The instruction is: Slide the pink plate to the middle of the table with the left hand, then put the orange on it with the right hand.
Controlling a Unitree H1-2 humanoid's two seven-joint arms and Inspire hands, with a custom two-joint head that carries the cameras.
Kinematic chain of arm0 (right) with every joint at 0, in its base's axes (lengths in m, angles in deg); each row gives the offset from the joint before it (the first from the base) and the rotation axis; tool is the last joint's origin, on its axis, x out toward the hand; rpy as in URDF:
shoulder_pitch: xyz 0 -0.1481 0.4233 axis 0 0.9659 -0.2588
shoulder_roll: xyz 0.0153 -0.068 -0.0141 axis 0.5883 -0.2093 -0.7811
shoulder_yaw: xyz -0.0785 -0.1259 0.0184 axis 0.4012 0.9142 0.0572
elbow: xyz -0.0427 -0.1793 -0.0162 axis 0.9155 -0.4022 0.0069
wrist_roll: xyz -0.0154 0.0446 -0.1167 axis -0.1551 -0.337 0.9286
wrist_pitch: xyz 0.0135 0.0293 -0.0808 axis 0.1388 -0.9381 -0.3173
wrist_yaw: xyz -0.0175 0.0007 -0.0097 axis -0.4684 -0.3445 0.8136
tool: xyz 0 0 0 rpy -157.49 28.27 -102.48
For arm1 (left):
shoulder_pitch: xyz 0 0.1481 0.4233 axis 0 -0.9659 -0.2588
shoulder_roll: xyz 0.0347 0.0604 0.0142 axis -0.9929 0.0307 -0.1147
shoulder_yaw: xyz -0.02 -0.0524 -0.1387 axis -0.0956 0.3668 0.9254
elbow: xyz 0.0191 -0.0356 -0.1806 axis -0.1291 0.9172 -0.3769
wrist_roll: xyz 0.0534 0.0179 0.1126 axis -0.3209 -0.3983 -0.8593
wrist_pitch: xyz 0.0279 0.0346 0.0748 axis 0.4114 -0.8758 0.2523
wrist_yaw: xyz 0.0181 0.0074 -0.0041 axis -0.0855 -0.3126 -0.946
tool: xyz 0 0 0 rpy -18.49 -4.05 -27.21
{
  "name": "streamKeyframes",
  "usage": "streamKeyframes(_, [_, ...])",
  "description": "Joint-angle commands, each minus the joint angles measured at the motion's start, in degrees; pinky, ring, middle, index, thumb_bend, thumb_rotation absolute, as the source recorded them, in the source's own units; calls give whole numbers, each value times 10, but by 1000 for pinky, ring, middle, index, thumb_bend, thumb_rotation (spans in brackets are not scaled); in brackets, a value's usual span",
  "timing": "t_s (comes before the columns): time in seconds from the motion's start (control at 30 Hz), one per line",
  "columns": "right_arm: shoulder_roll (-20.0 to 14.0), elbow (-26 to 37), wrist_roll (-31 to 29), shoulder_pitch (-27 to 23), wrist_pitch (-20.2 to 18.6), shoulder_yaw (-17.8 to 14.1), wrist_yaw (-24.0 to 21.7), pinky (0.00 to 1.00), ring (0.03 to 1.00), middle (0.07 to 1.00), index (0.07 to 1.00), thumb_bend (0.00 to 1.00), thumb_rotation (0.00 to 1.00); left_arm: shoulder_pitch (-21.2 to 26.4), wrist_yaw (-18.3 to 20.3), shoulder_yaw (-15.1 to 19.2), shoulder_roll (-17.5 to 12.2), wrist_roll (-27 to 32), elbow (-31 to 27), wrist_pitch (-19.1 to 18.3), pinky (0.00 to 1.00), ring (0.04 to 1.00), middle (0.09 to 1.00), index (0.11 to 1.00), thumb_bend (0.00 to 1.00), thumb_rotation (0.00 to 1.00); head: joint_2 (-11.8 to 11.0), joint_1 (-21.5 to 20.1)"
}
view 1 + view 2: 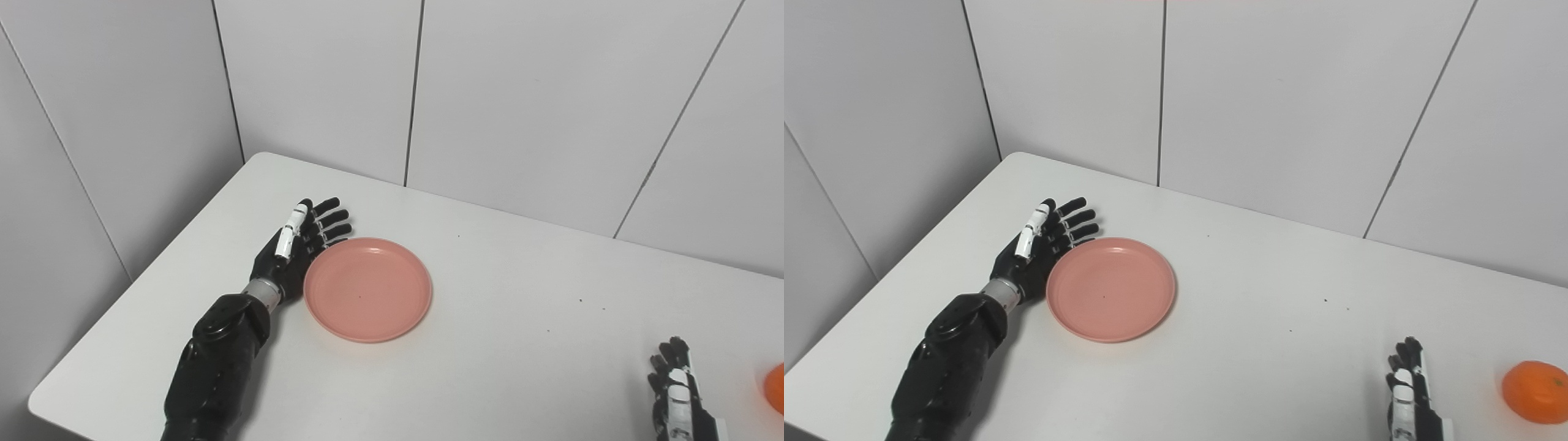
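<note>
— On the white table (pixel 520 318), where does the plate (pixel 367 289) sit?
— Left of centre, with the left hand (pixel 294 248) pressed against its left rim, fingers spread, gripping nothing

— And the orange (pixel 1535 391)?
— Near the right edge, just beside the right hand (pixel 1409 383), whose fingers are apart and empty

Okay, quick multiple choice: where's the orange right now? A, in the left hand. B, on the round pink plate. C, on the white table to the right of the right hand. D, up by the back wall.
C: the orange sits on the white table just right of the open right hand, while the round pink plate beside the left hand is empty.
</note>
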Motion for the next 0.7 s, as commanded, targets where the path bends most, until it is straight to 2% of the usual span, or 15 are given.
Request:
streamKeyframes(0.0, [2, 21, -1, -11, -2, -2, 2, 1000, 966, 964, 967, 333, 1000, 3, -2, -5, 4, 2, -15, -8, 794, 809, 822, 819, 300, 1000, 1, 0])
streamKeyframes(0.17, [0, 19, 3, -11, -1, -2, 2, 1000, 963, 961, 967, 334, 1000, -3, -4, -16, 17, -7, -23, -2, 792, 813, 825, 813, 303, 1000, 2, -1])
streamKeyframes(0.5, [2, 18, 5, -11, 0, -1, 3, 1000, 958, 961, 966, 344, 1000, -9, -15, -25, 38, -7, -39, -13, 775, 796, 809, 796, 298, 1000, 7, -7])
streamKeyframes(0.67, [3, 16, 5, -12, 3, -1, 4, 1000, 951, 954, 958, 358, 1000, -11, 0, -37, 42, -6, -30, -1, 790, 807, 823, 808, 335, 1000, 8, -10])
